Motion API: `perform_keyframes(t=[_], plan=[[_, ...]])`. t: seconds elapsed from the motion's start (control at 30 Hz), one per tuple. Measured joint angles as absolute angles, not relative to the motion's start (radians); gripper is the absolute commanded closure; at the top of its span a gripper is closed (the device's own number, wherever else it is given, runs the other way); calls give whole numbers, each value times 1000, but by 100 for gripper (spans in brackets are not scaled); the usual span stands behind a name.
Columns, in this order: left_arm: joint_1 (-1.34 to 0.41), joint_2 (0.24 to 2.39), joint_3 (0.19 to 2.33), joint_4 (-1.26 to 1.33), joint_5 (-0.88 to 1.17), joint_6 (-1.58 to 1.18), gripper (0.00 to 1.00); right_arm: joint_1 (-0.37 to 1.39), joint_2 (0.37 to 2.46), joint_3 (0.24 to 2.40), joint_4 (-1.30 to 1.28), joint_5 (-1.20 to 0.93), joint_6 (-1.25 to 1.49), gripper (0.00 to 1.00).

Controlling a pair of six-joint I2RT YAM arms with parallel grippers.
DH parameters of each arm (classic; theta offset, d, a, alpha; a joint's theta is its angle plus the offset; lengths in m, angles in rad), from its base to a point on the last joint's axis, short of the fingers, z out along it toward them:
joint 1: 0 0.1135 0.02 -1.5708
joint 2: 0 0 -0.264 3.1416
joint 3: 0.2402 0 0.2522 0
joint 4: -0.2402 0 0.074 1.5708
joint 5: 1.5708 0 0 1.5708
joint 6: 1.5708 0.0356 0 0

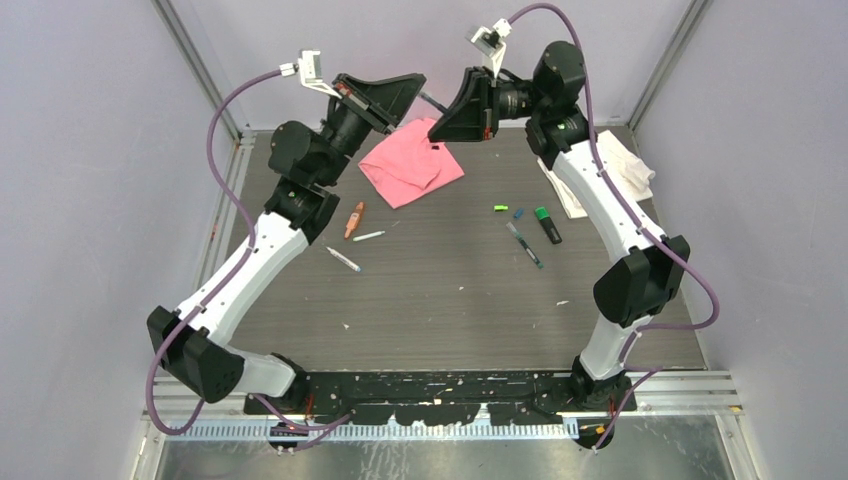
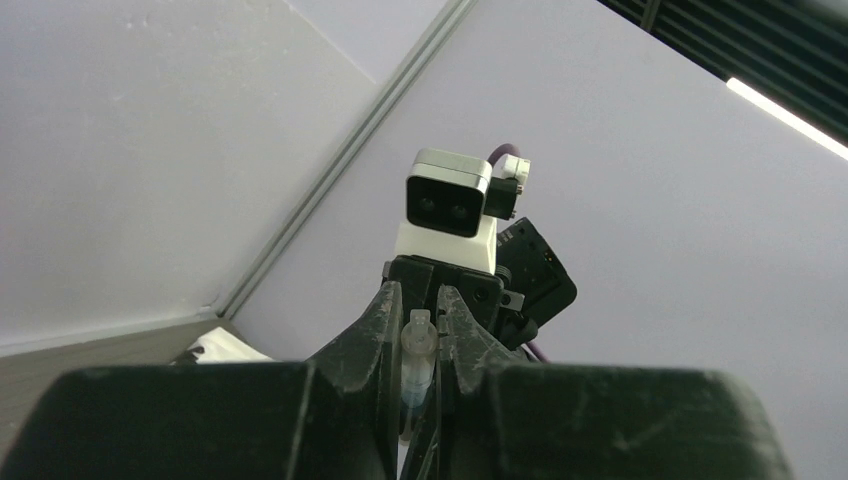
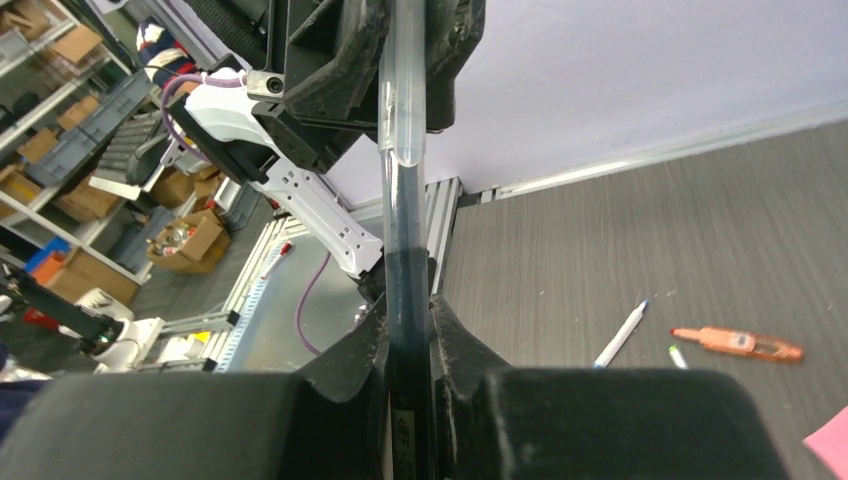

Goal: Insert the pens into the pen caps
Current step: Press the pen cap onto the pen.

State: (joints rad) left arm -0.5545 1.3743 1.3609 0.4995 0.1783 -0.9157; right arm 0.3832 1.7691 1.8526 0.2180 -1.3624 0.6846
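Both arms are raised over the back of the table with their grippers tip to tip. My left gripper (image 2: 420, 325) is shut on a clear pen cap (image 2: 419, 345). My right gripper (image 3: 406, 318) is shut on a dark pen (image 3: 404, 250). That pen's front end sits inside the clear pen cap (image 3: 402, 110) between the left gripper's fingers (image 3: 330, 60). From above, the left gripper (image 1: 414, 92) and the right gripper (image 1: 447, 108) meet above the pink cloth. On the table lie an orange pen (image 1: 354, 219), two white pens (image 1: 368, 236) (image 1: 343, 259), a dark green pen (image 1: 523, 243), a black highlighter (image 1: 547, 225), a green cap (image 1: 501, 208) and a blue cap (image 1: 518, 213).
A pink cloth (image 1: 411, 162) lies at the back centre of the table and a white cloth (image 1: 622, 165) at the back right, under the right arm. Small white specks dot the dark tabletop (image 1: 450, 300). Pale lavender walls close in the sides and the back.
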Motion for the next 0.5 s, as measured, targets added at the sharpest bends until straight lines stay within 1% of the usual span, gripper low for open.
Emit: perform_keyframes(t=[0.13, 0.17, 0.3, 0.5], plan=[[-500, 1337, 1219, 576, 186, -1077, 76, 404, 1724, 1700, 215, -1310, 668, 99], [-484, 1327, 1174, 583, 191, -1122, 68, 410, 1713, 1657, 213, -1291, 661, 99], [-455, 1304, 1068, 525, 210, -1205, 49, 438, 1679, 1503, 195, -1226, 614, 99], [-439, 1267, 1045, 433, 217, -1222, 31, 444, 1617, 1437, 79, -1192, 473, 99]])
